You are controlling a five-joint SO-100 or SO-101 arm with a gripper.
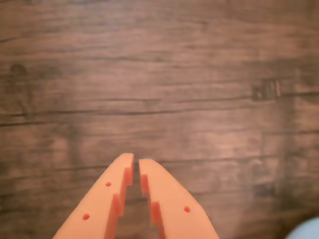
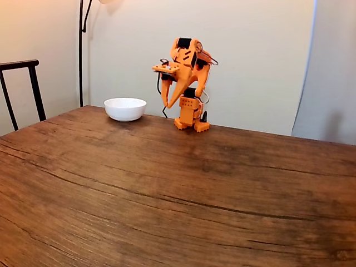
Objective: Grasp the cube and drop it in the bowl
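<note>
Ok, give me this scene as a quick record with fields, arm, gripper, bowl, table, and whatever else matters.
arm: orange arm, folded up over its base at the far side of the table
gripper: gripper nearly closed, a narrow gap between the tips, nothing between them, pointing down at bare wood
bowl: white bowl, upright on the table, left of the arm in the fixed view
table: dark wooden table
surroundings: chair at the left edge, plain wall behind
</note>
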